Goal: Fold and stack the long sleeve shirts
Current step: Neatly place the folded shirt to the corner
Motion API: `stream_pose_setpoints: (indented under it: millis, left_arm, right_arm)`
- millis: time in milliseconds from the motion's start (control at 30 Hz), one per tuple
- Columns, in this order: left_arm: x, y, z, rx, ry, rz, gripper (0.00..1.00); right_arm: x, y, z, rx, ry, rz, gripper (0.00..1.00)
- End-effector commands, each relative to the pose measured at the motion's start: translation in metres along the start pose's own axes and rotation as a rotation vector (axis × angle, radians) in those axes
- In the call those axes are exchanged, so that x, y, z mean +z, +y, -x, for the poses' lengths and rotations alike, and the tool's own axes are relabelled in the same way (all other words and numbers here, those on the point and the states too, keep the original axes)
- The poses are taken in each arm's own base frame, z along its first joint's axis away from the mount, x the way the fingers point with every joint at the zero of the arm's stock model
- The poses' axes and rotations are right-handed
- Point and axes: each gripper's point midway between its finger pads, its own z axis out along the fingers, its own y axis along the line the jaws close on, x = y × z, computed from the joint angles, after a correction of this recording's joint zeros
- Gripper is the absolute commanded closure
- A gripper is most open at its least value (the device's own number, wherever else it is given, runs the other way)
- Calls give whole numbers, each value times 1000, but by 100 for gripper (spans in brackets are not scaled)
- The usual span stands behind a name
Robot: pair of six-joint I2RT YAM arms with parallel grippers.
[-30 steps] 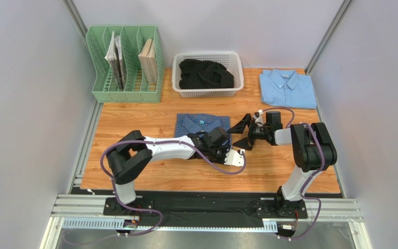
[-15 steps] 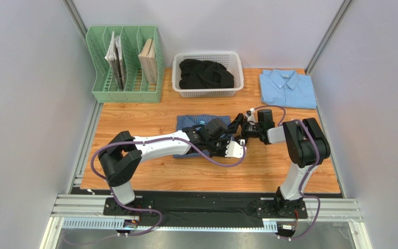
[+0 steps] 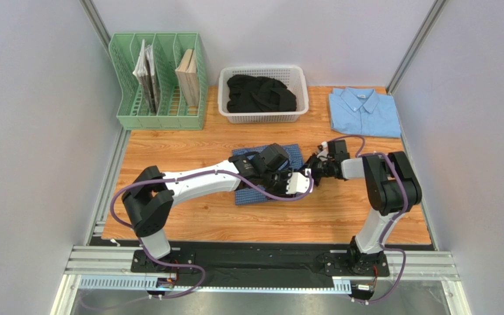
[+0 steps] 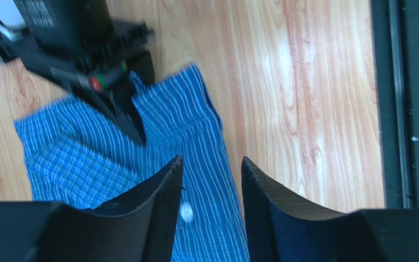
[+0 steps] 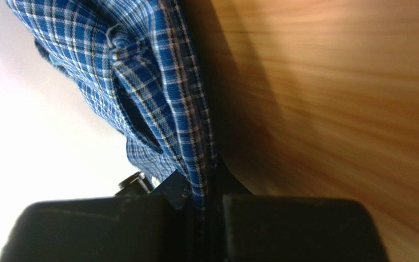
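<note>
Carrying the folded dark blue shirt (image 3: 293,155) to the light blue shirt (image 3: 364,111) calls for a firm pinch and a level lift.
At the shirt's right edge the right hand (image 5: 203,210) is closed tight, checked cloth pinched between its fingers. The left hand (image 4: 210,180) hovers just above the same shirt, fingers partly apart with nothing between them. By my judgement, the left hand should grip an edge too, so the folds do not sag open in transit. The checked shirt lies mid-worktop (image 3: 189,146), directly under the left hand. The light blue one lies folded at the far right corner, well apart.
</note>
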Motion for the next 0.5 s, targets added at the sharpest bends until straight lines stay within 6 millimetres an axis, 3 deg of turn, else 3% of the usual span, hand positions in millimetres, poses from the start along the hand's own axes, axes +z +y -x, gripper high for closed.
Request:
stream_pose_setpoints:
  millis: [0,33,67,100,133,167,267,367,467]
  left_arm:
    - [-59,2,25,-118,-51,-3,28]
    - [-70,8,20,-158,-59,0,26]
    - [-77,10,15,-186,-56,8,23]
    - [-89,9,12,-219,-57,10,22]
    - [-98,13,6,-252,-59,11,2]
    - [-103,12,1,-272,-53,10,1]
    - [-120,12,-14,-312,-29,36,1]
    - [-130,10,-25,-321,-16,52,1]
    - [-137,10,-34,-339,-10,74,1]
  right_arm:
    - [-56,-24,17,-79,-74,-189,100]
    - [-71,-26,22,-195,-94,-222,100]
    - [-91,-24,41,-221,-143,-252,100]
    - [-105,-34,34,-211,-113,-313,100]
    - [-120,-42,42,-277,-132,-378,100]
    - [-140,-44,49,-268,-150,-419,100]
    - [-176,-53,70,-344,-166,-529,100]
    - [-198,-62,88,-370,-191,-591,100]
    - [-210,-36,125,-400,-268,-556,100]
